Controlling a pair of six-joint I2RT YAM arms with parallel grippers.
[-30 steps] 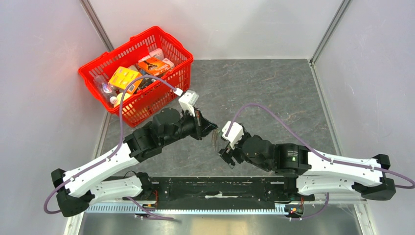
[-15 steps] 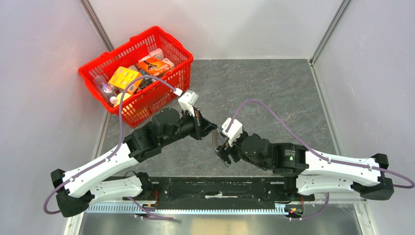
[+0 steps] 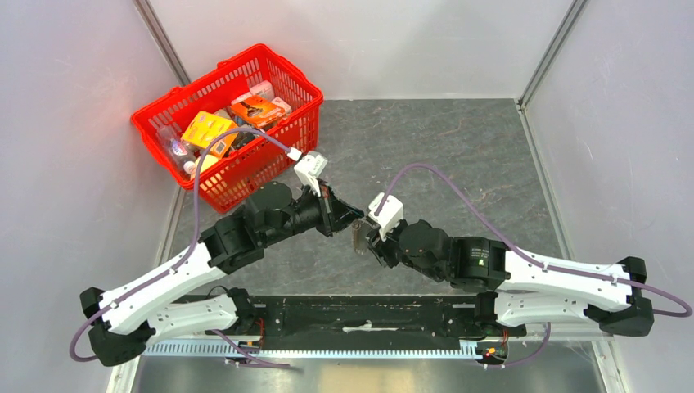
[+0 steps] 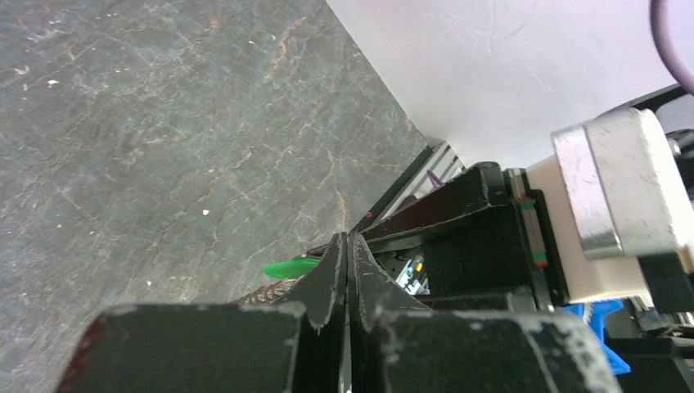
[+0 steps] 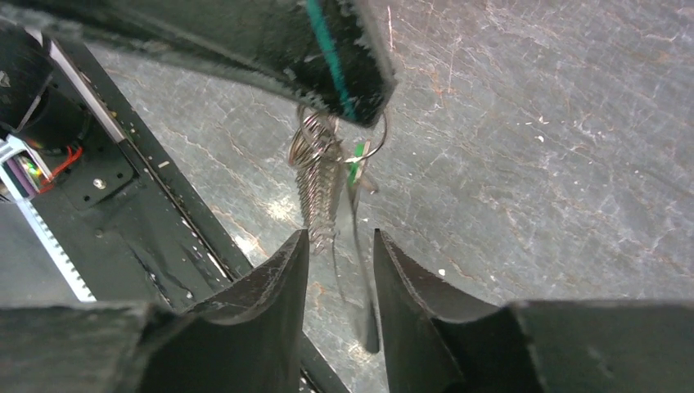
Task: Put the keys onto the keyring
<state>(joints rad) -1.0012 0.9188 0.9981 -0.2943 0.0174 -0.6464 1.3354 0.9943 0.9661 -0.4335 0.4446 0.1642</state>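
My left gripper [image 3: 353,216] is shut, and the keyring [image 3: 358,237] hangs from its tip above the table. In the right wrist view the keyring [image 5: 317,184] is a dark coiled loop with a thin wire ring, dangling under the left fingers [image 5: 344,57]. A bit of the key's green head [image 5: 354,169] shows beside the coil. In the left wrist view the green head [image 4: 290,267] and the coil [image 4: 266,292] stick out left of the shut left gripper [image 4: 347,241]. My right gripper [image 5: 340,246] is open, its tips just below the keyring's lower end. It also shows in the top view [image 3: 366,243].
A red basket [image 3: 282,143] with several packets stands at the back left, close behind the left arm. Black base rails [image 3: 360,315] run along the near edge under both grippers. White walls close in the grey table [image 3: 458,155] on three sides.
My right gripper has moved left and forward, up to the hanging keyring. The left arm has shifted slightly, still holding the keyring.
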